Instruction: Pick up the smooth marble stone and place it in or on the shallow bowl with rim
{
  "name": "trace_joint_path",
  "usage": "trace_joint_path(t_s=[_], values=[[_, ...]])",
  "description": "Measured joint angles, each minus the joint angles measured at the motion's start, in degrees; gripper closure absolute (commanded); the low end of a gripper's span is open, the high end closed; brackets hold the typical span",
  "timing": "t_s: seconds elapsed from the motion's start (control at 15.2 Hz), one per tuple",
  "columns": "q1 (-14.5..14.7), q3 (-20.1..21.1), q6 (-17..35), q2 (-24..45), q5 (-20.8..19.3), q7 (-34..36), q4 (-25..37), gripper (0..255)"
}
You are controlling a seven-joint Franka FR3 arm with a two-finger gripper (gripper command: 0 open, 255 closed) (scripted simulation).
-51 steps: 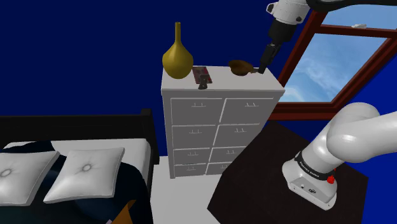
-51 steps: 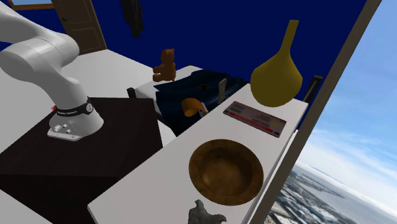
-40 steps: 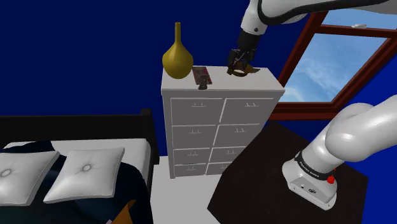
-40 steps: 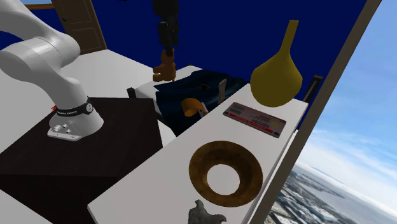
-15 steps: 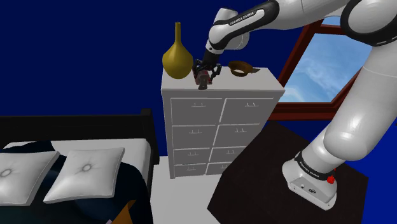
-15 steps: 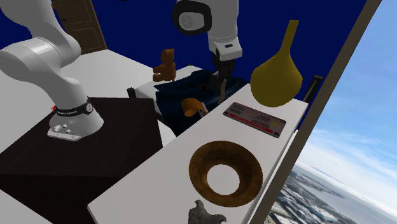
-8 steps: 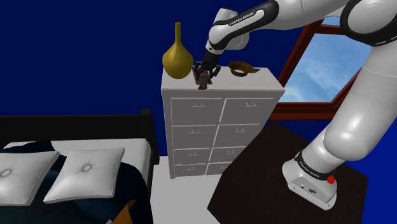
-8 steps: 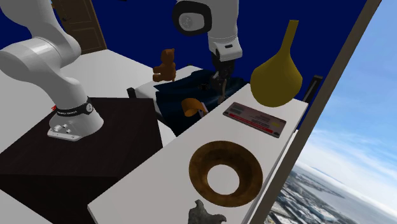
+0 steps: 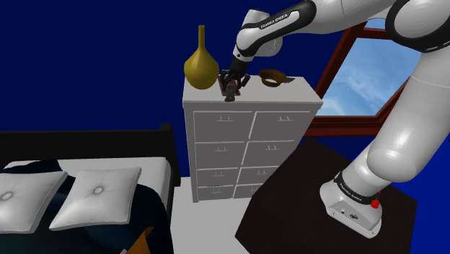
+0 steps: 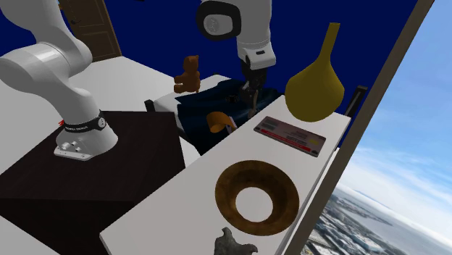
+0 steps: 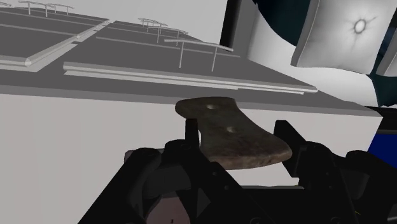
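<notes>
A flat brown-grey stone (image 11: 235, 137) stands on edge at the front of the white dresser's top (image 9: 288, 92), beside a red flat item (image 10: 290, 135). My gripper (image 11: 238, 139) is shut on the stone, one black finger (image 11: 189, 135) pressed to each side. From the shoulder view the gripper (image 9: 231, 85) hangs at the dresser's front edge, just right of the yellow vase (image 9: 201, 65). The brown rimmed bowl (image 9: 272, 77) sits further right on the same top. In the second exterior view the bowl (image 10: 257, 197) lies nearer the camera than the gripper (image 10: 250, 93).
A jagged grey object (image 10: 233, 243) lies past the bowl at the dresser's near end. The tall vase (image 10: 314, 87) stands close behind the gripper. A bed with pillows (image 9: 94, 195) is left of the dresser, a red-framed window (image 9: 375, 72) on the right.
Over the last second the fingers have closed onto the stone. The arm itself has held still at the dresser's front edge; before that it swung over from the bowl's side.
</notes>
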Motion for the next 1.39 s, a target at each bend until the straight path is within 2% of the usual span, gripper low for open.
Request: trace_joint_path(t_s=[0.2,1.39], values=[[-0.02,-0.04,-0.74,-0.44,-0.11,0.17,0.28,255],[-0.21,-0.38,-12.91,-5.87,-1.44,2.66,7.18,255]])
